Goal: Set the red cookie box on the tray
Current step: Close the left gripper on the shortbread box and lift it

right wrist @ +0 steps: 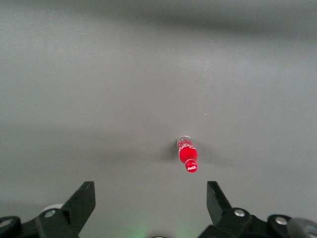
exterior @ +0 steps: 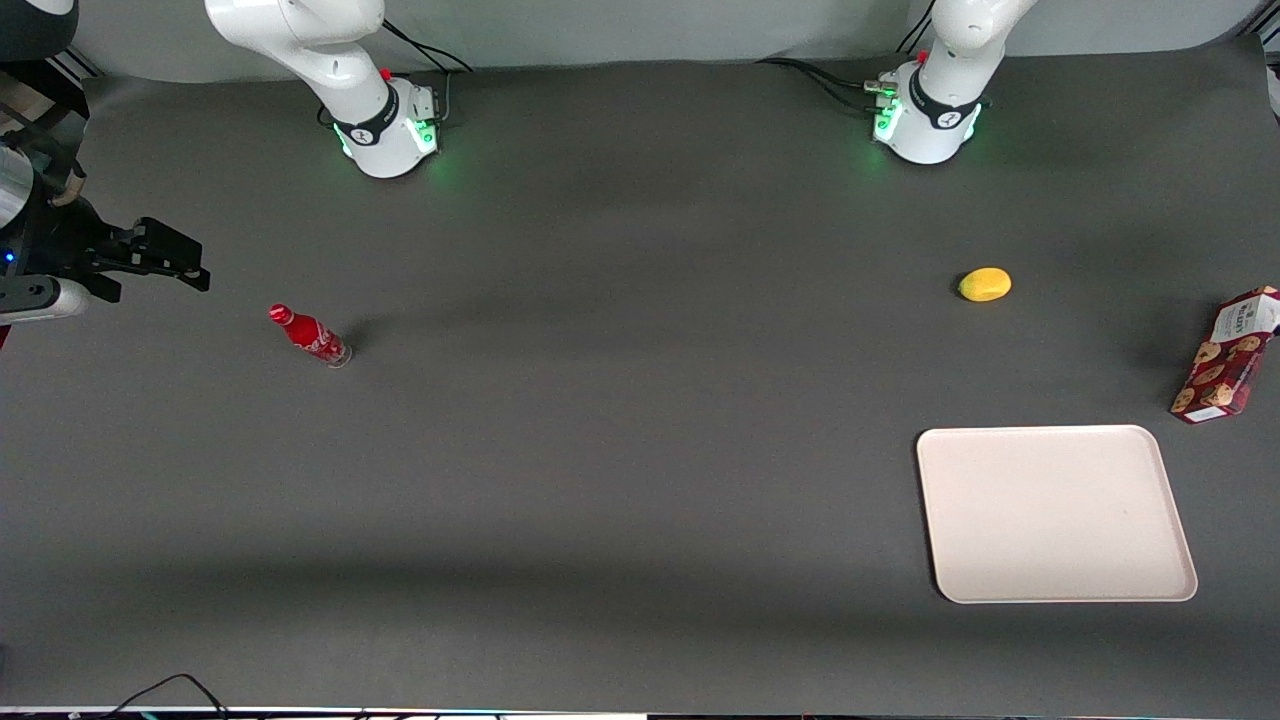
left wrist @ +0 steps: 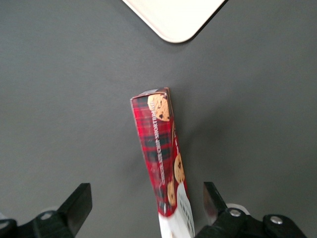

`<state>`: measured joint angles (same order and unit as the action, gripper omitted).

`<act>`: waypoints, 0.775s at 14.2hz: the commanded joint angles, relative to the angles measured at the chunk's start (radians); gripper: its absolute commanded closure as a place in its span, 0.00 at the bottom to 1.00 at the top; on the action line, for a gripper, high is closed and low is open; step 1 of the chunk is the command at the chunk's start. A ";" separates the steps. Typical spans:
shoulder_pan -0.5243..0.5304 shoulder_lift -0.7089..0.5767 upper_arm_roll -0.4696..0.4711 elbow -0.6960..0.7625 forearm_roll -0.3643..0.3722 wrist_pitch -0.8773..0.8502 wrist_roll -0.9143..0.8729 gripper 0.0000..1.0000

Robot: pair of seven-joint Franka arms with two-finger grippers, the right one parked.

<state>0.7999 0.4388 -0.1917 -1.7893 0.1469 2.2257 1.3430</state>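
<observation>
Left wrist view has the gripper (left wrist: 143, 208) spread wide, hovering over the flat-lying dark-red tartan cookie box (left wrist: 158, 158), off the cream-white rectangular tray (left wrist: 176, 17) nearby.

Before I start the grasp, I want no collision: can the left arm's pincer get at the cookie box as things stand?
Probably yes. The pincer hangs open above the box, a finger on either side, with nothing near it; the tray lies apart.
</observation>
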 commanded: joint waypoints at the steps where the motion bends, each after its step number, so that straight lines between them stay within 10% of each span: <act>1: 0.019 0.026 -0.012 -0.075 0.016 0.113 0.016 0.00; 11: 0.019 0.081 0.095 -0.176 0.025 0.230 0.087 0.00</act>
<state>0.8160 0.5498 -0.1105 -1.9181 0.1580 2.4139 1.3979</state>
